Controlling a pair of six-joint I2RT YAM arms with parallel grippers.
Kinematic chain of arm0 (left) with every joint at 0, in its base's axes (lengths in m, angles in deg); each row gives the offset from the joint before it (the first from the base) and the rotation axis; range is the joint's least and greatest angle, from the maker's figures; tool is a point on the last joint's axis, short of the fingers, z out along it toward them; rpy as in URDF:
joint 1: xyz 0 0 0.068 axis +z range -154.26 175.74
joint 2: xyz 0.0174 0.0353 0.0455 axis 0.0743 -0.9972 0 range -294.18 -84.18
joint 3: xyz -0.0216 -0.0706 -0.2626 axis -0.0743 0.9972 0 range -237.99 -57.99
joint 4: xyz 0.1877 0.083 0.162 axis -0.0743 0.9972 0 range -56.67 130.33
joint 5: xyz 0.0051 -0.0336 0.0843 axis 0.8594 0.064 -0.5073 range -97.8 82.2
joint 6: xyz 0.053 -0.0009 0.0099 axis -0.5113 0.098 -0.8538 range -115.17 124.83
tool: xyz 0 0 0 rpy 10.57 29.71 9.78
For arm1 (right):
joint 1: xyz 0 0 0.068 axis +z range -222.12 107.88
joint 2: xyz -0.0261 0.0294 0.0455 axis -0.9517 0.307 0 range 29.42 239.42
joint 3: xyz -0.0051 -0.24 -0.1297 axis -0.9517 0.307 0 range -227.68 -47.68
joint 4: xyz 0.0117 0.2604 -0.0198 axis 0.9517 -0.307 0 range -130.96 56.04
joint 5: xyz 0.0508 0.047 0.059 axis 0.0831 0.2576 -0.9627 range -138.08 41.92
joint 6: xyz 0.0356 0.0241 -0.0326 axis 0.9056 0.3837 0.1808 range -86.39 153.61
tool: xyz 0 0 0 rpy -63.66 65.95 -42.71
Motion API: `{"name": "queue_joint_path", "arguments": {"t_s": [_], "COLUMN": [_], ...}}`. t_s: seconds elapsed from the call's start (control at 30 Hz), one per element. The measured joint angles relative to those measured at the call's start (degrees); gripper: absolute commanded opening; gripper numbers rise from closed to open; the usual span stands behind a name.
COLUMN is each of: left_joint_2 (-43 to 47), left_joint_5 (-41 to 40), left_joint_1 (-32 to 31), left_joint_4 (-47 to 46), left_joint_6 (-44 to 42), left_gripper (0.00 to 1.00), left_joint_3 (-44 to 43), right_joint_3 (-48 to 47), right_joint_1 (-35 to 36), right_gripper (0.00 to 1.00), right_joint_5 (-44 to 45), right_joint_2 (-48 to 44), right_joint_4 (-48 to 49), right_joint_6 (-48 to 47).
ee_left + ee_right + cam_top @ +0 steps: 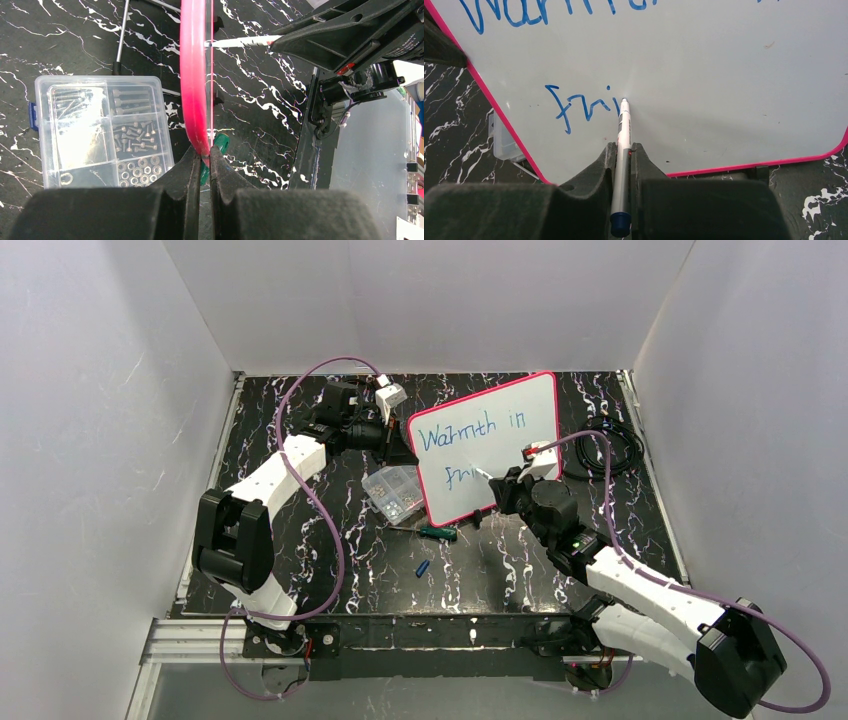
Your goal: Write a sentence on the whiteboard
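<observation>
The whiteboard [500, 435], pink-rimmed, stands tilted at the back middle of the table. My left gripper [400, 447] is shut on its left rim. In the left wrist view the pink rim [192, 75] runs edge-on into the left gripper [205, 157]. The sentence [470, 430] reads "Warmth in" in blue, with "fri" [579, 107] below it. My right gripper [624, 147] is shut on a white marker [623, 127]. The marker's tip touches the whiteboard [724, 90] just right of the "i". In the top view the right gripper [505, 485] sits at the board's lower part.
A clear compartment box [393, 490] of screws and nuts lies left of the board. A green-handled screwdriver [437, 533] and a small blue cap [422, 567] lie in front. A black cable coil [612, 445] sits at the right. White walls enclose the table.
</observation>
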Motion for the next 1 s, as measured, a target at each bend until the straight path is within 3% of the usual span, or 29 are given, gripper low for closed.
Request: {"name": "queue_joint_path", "arguments": {"t_s": [1.0], "left_joint_2": [0.00], "left_joint_5": [0.17], "left_joint_1": [-0.02], "left_joint_4": [0.00], "left_joint_6": [0.00], "left_gripper": [0.00], "left_joint_3": [0.00], "right_joint_3": [-0.13], "right_joint_1": [-0.02], "right_gripper": [0.01], "right_joint_5": [2.67], "right_joint_2": [-0.15], "right_joint_4": [1.18], "right_joint_6": [-1.68]}}
